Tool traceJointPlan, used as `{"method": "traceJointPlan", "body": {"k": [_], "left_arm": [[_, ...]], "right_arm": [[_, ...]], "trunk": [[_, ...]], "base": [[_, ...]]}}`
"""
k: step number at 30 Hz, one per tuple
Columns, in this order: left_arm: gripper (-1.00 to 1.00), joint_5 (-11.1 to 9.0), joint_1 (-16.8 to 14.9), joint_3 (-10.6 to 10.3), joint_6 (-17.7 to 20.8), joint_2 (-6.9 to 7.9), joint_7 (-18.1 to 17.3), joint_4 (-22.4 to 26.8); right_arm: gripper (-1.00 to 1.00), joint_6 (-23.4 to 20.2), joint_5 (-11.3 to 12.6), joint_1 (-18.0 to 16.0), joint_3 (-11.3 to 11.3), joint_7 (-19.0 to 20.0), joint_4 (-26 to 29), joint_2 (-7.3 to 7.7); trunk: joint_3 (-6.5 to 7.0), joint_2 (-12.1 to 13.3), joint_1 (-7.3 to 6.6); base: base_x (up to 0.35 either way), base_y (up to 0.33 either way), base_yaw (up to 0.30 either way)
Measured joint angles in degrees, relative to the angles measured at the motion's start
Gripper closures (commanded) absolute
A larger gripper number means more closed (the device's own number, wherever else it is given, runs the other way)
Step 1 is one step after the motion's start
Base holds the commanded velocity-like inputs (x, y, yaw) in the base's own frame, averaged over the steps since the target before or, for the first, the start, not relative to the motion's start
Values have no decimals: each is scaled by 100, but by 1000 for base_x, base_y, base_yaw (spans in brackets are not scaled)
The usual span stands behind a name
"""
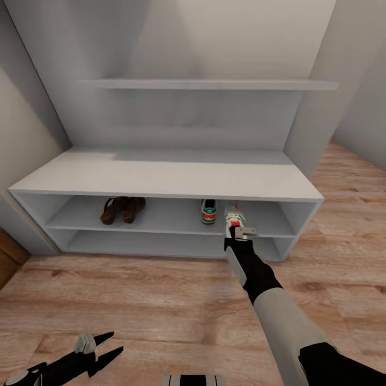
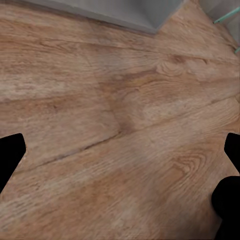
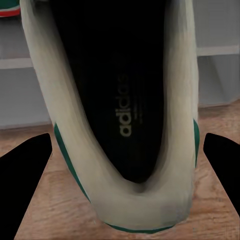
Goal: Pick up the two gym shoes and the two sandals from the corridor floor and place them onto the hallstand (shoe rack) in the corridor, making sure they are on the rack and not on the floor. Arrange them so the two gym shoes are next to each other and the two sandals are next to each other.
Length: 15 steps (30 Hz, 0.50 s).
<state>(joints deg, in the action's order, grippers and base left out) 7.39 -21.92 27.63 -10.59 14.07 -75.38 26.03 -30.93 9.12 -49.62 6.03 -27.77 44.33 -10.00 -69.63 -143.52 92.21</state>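
Observation:
The hallstand [image 1: 161, 179] stands against the wall ahead. On its upper low shelf the two sandals [image 1: 122, 209] lie side by side at the left. One gym shoe [image 1: 208, 212] sits to their right on the same shelf. The other gym shoe [image 1: 234, 216] pokes toe-first into that shelf just right of the first, its heel over the front edge. My right gripper [image 1: 239, 231] is shut on that heel. Seen through the right wrist camera, this gym shoe [image 3: 125, 100] has its heel between the gripper's [image 3: 127, 150] fingers [image 3: 27, 165]. My left gripper [image 1: 104, 346] hangs open low over the corridor floor [image 1: 134, 300].
A long wall shelf [image 1: 209, 84] runs above the bench top. The lower low shelf [image 1: 145, 244] holds nothing. A brown wooden edge [image 1: 8, 262] shows at the far left. The left wrist camera shows floor planks [image 2: 120, 125] and a corner of the pale unit [image 2: 125, 12].

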Motion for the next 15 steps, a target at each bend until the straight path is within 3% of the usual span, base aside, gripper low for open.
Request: {"method": "traceJointPlan", "body": {"k": [7,15], "left_arm": [[-100,4,0,1,0,-4,0,-3],[-100,1,-8,7,0,1,1,-3]], "right_arm": [[100,2,3,2,0,0,0,0],[100,2,-3,1,7,-1,0,0]], "trunk": [[0,0,1],[0,0,3]], "base": [[307,0,0],[53,0,0]]}}
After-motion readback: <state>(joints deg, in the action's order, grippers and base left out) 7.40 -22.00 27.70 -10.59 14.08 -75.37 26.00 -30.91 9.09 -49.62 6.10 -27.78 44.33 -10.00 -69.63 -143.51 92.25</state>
